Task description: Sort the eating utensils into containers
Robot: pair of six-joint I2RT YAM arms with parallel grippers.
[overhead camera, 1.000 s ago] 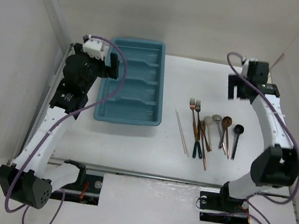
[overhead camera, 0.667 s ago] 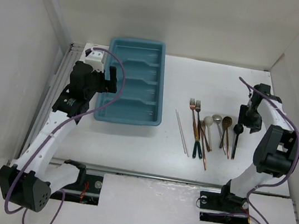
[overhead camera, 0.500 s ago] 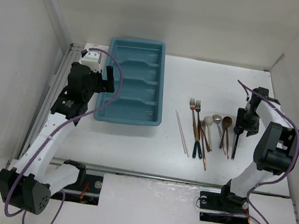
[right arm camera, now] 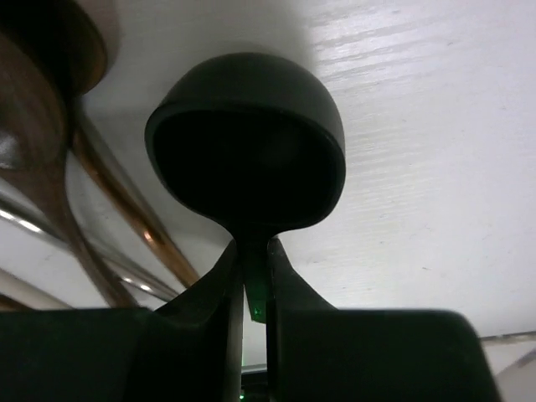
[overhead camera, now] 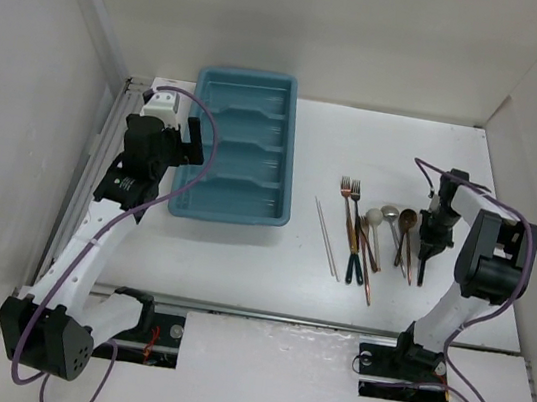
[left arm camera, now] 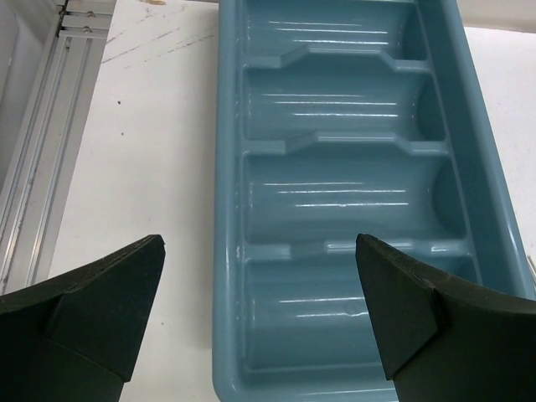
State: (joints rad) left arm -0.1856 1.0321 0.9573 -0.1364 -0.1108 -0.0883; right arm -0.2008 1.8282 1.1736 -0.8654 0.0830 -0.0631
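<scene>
The eating utensils lie in a row right of centre: thin chopsticks, copper forks, a silver spoon, a copper spoon and green-handled pieces. At the row's right end lies a black spoon, its handle pointing toward me. My right gripper is down on the table, shut on that spoon's neck just below the bowl. The teal tray holds the containers, long compartments with nothing in them. My left gripper hangs open over the tray's left end.
Copper handles lie close to the left of the black spoon. White walls close in the table at left, back and right. A metal rail runs along the table's left edge beside the tray.
My right arm came down from the back right corner onto the black spoon, and its jaws closed on the spoon's neck. The left gripper shifted slightly over the tray and stayed open.
</scene>
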